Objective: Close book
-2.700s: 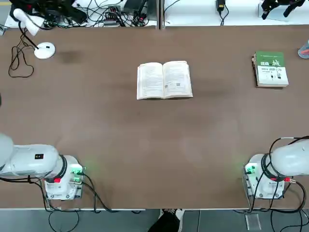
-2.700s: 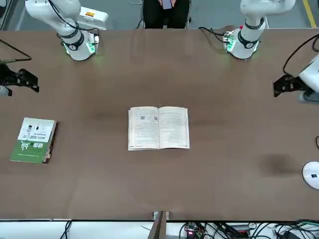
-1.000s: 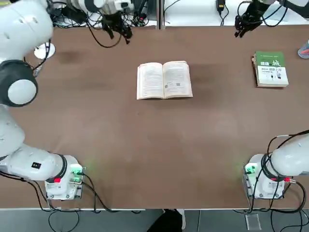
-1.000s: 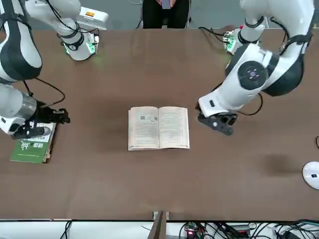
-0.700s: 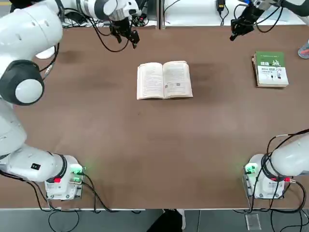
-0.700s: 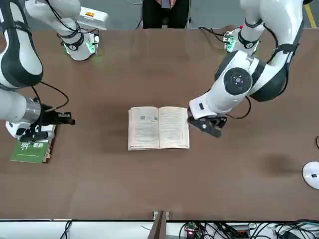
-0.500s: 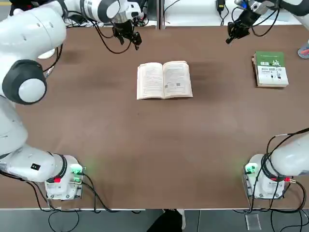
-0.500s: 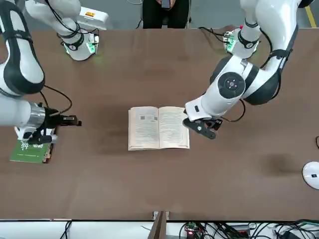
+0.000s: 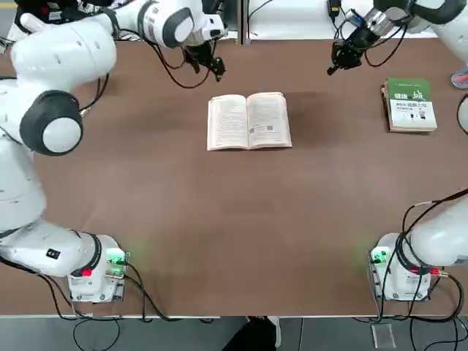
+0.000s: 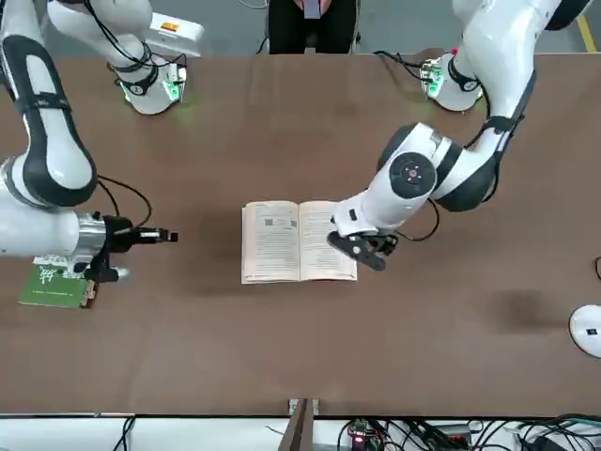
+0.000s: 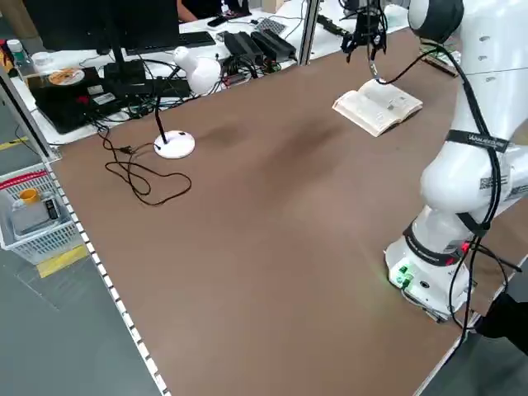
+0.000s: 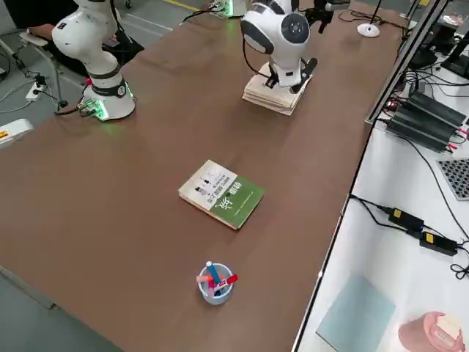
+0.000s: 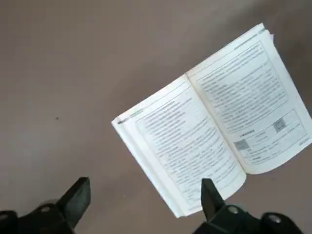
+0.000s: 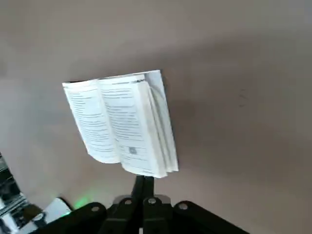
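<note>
At table centre, book (image 9: 249, 121) lies open, cream pages up; left end effector (image 13: 141, 197) spread, right end effector (image 14: 144, 183) closed empty.

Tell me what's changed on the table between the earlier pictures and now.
Both arms swung in from the table's sides toward the open book. The left gripper, fingers apart, now hangs over the book's edge on its own side. The right gripper closed its fingers and has come off the green-and-white book, short of the open one. Neither holds anything. Both books lie unmoved; the book is still open.
</note>
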`<control>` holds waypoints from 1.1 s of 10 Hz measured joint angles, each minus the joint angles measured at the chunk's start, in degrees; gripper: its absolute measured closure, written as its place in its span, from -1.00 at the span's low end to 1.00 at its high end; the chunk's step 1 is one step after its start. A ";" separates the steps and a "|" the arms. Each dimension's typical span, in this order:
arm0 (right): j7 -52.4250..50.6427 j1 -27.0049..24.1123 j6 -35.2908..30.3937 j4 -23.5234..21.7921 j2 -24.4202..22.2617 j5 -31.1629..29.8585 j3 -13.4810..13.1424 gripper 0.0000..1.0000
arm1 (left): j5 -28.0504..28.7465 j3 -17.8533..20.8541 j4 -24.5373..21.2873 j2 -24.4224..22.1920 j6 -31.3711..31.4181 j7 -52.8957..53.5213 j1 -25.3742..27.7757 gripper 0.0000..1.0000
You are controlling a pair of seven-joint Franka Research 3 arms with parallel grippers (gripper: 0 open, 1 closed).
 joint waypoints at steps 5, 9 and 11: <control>-2.17 3.05 0.45 -0.03 2.54 1.14 0.13 0.98 | 0.00 -0.53 0.63 5.35 8.89 4.65 -0.71 -1.00; -5.42 3.96 2.46 -0.07 4.94 5.61 0.14 0.98 | 0.00 -2.15 2.76 8.09 10.75 5.95 -0.71 -1.00; -5.87 5.41 5.80 -0.13 6.86 8.73 0.19 0.98 | -0.40 -2.65 2.97 9.06 12.04 7.51 -0.71 -1.00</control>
